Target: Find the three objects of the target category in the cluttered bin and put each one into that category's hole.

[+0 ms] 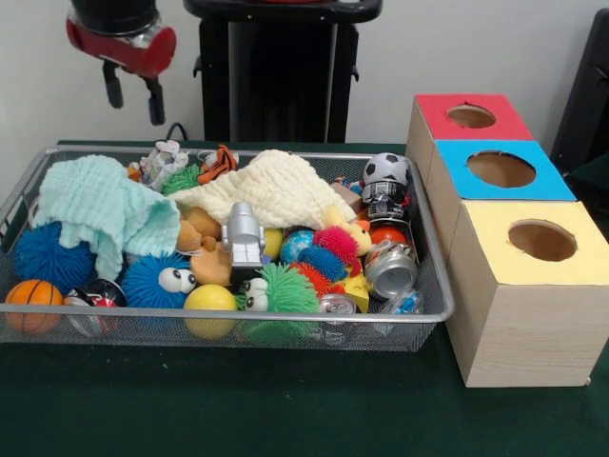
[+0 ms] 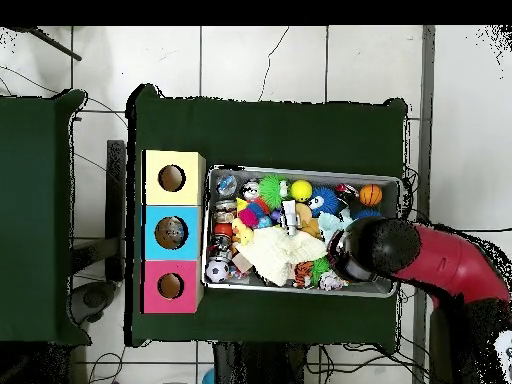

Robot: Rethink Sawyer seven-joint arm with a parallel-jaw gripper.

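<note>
The tool (image 1: 134, 99), fingers parted and empty, hangs above the bin's (image 1: 238, 316) far corner, well apart from the hole (image 1: 500, 168).

A dark green table (image 1: 285, 400) carries the bin (image 1: 228, 319) and, just beside it, three wooden boxes (image 1: 519, 324).

probably a lab: green-clothed table (image 2: 270, 130), tiled floor (image 2: 260, 60), loose cables (image 2: 95, 375).

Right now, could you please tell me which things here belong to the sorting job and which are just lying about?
Job: wire bin, crumpled clear plastic, blue box's hole, pincer.
Lying about: cream cloth, silver can, soccer ball, mini basketball, yellow ball.
</note>
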